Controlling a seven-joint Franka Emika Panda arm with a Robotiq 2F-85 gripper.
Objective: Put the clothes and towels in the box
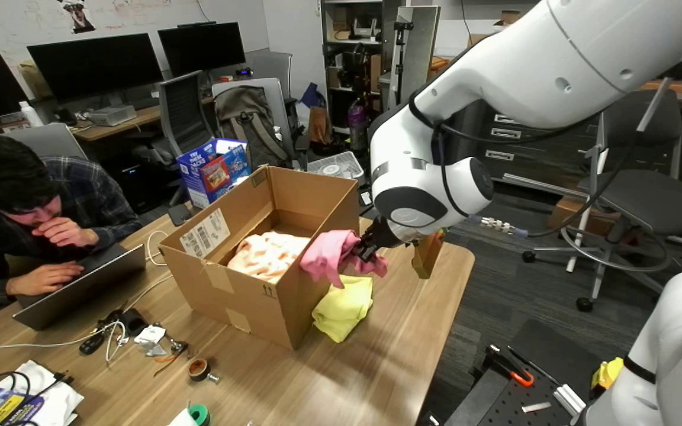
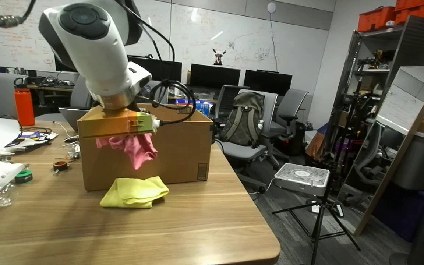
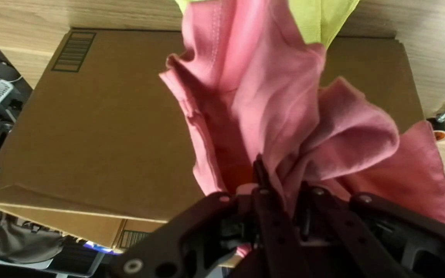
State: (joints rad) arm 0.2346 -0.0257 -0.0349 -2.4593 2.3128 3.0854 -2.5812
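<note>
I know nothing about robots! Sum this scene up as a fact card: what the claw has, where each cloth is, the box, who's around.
Gripper: shut on the pink cloth
Pink cloth: hanging outside the box; touching its wall or not, unclear
Yellow cloth: on the table, beside the box
Cream and pale pink cloth: inside the box
Box: top open, white label on one side
Person: at a laptop
Not yet boxed: pink and yellow cloths

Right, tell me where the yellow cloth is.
In an exterior view, the yellow cloth lies on the table, in the picture just right of the cardboard box, below the pink cloth that the pincer holds.
</note>
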